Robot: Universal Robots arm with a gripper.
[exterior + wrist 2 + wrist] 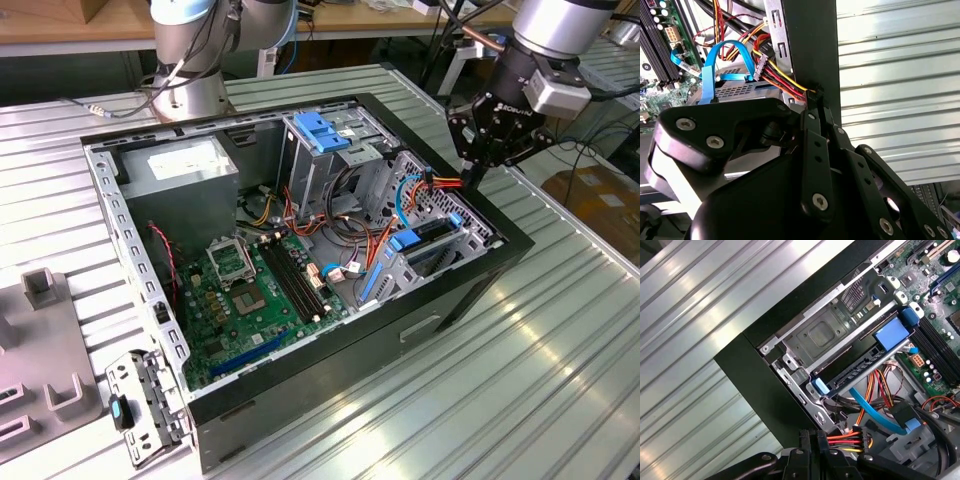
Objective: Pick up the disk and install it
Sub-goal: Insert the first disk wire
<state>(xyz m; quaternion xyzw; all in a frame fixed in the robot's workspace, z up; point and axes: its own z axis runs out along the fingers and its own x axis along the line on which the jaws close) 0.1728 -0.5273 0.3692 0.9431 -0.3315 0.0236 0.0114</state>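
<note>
The disk (pixel 430 234) lies flat inside the drive cage at the exterior view's right end of the open computer case, with blue rails at its edges. In the first wrist view its dark edge (pixel 856 366) sits in the bay between a blue tab (pixel 891 333) and a blue clip (pixel 818 387). My gripper (pixel 471 178) hangs just above the case's right wall beside that cage. Its fingers (pixel 814 98) are closed on the red, yellow and orange power wires (pixel 847 441).
A blue data cable (pixel 724 56) loops over the cage. The case (pixel 300 380) holds a green motherboard (pixel 255 290), a grey power-supply box (pixel 180 165) and an upper cage with a blue latch (pixel 320 130). Grey fixtures (pixel 45 360) stand on the ribbed metal table (pixel 540 370) at the exterior view's left.
</note>
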